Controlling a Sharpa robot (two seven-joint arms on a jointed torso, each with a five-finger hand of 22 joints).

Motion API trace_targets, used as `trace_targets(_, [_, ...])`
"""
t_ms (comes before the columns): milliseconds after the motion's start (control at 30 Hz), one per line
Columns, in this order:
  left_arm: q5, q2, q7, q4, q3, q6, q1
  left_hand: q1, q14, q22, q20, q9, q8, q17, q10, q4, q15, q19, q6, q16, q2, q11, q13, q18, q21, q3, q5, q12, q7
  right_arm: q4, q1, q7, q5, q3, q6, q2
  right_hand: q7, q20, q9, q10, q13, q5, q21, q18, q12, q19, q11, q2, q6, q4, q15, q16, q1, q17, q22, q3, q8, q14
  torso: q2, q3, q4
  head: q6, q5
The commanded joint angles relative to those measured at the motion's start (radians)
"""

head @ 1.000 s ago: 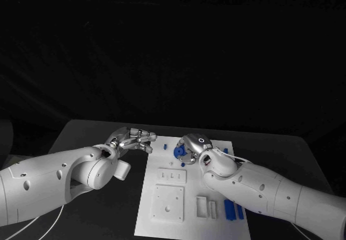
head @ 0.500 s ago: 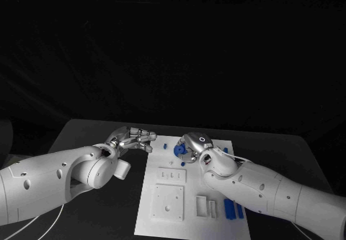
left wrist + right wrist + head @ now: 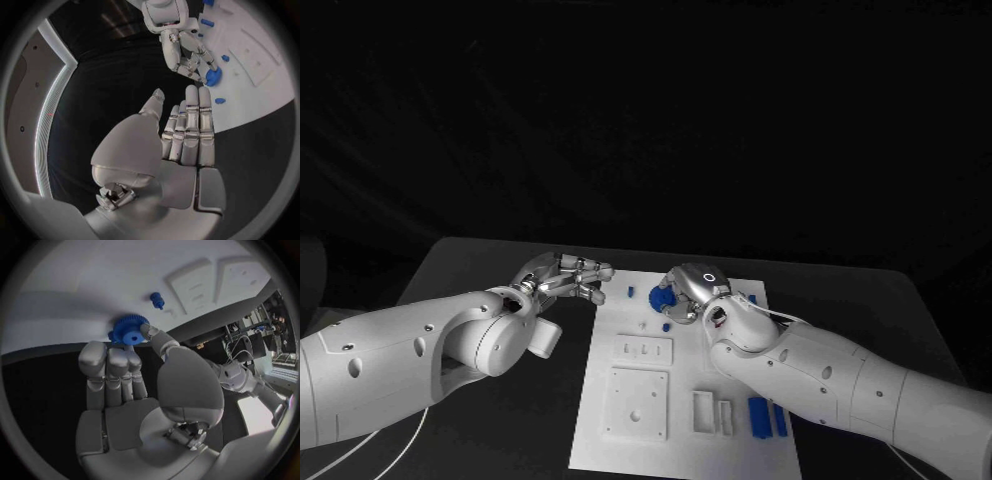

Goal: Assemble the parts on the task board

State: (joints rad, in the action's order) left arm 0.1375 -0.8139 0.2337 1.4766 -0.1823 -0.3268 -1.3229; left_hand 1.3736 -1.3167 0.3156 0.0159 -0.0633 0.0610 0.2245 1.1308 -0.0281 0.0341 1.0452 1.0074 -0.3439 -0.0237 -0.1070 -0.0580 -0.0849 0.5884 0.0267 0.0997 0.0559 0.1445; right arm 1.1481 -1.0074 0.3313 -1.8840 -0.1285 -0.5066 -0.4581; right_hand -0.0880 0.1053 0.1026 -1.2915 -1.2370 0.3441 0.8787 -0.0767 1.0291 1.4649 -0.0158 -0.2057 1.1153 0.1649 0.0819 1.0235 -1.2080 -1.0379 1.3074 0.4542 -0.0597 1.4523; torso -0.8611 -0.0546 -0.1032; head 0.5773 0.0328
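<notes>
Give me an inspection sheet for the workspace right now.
Surface: black table, task board in the middle.
Job's things: blue gear held over the board's far end; small blue peg lying on the board; blue bars at the board's near right.
Clutter: nothing seen.
Hands: right hand holds the gear between thumb and fingers; left hand beside the board's far left edge, fingers extended side by side, holding nothing.
Cables: white cable beneath the left arm; thin white cable along the right forearm.
Surroundings: dark backdrop behind the table.
</notes>
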Motion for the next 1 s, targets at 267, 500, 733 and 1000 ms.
trace_targets(267, [-0.003,0.004,0.002,0.000,0.001,0.017,-0.001,-0.006,0.007,-0.001,0.001,-0.002,0.003,-0.001,-0.006,-0.002,0.000,-0.004,-0.004,-0.002,-0.005,0.001,-0.002,0.001,0.003,-0.001,0.003,0.003,0.000,-0.004,0.001,-0.016,0.030,0.001,0.007,-0.001,-0.010,-0.005,-0.031,0.013,0.017,-0.044,-0.017,0.001,-0.018,0.060,0.006,-0.009,-0.049,-0.039,-0.003,-0.011,0.010,0.003,0.109,-0.044,-0.003,-0.001,0.001,-0.0003,0.0002,0.001,0.001])
trace_targets(500, [-0.003,0.004,0.001,-0.001,0.001,0.017,-0.001,-0.007,0.007,-0.002,0.001,-0.002,0.003,-0.002,-0.008,-0.002,0.000,-0.005,-0.005,-0.001,-0.004,0.000,-0.001,0.001,0.004,-0.001,0.004,0.003,0.001,-0.011,0.001,-0.022,0.061,0.001,0.022,0.000,-0.008,-0.008,-0.030,0.016,0.022,-0.138,-0.021,-0.003,-0.018,0.062,0.009,0.002,-0.058,-0.128,-0.006,-0.012,0.064,0.002,0.109,-0.110,-0.004,0.000,0.000,-0.0004,0.0003,0.001,0.002])
trace_targets(733, [-0.003,0.005,0.000,-0.002,0.001,0.017,0.000,-0.007,0.007,-0.002,0.001,-0.002,0.003,-0.002,-0.008,-0.002,0.000,-0.005,-0.005,-0.001,-0.004,0.000,-0.001,0.001,0.004,-0.001,0.004,0.003,0.001,-0.020,0.001,-0.019,0.070,0.001,0.037,0.003,-0.007,-0.009,-0.029,0.018,0.025,-0.179,-0.019,-0.004,-0.017,0.062,0.011,-0.006,-0.060,-0.193,-0.007,-0.011,0.103,0.000,0.109,-0.120,-0.004,0.000,0.000,-0.0004,-0.0009,0.003,0.003])
trace_targets(1000, [-0.003,0.005,-0.001,-0.003,0.000,0.016,0.000,-0.007,0.007,-0.002,0.001,-0.002,0.003,-0.002,-0.008,-0.002,0.000,-0.005,-0.005,-0.001,-0.004,0.000,-0.001,0.001,0.004,-0.001,0.004,0.003,0.001,-0.020,0.001,-0.019,0.078,0.001,0.044,-0.002,-0.006,-0.009,-0.029,0.017,0.024,-0.167,-0.018,-0.005,-0.013,0.062,0.010,-0.008,-0.058,-0.200,-0.006,-0.008,0.101,-0.003,0.110,-0.120,-0.004,0.001,0.001,-0.0005,0.0002,0.003,0.003])
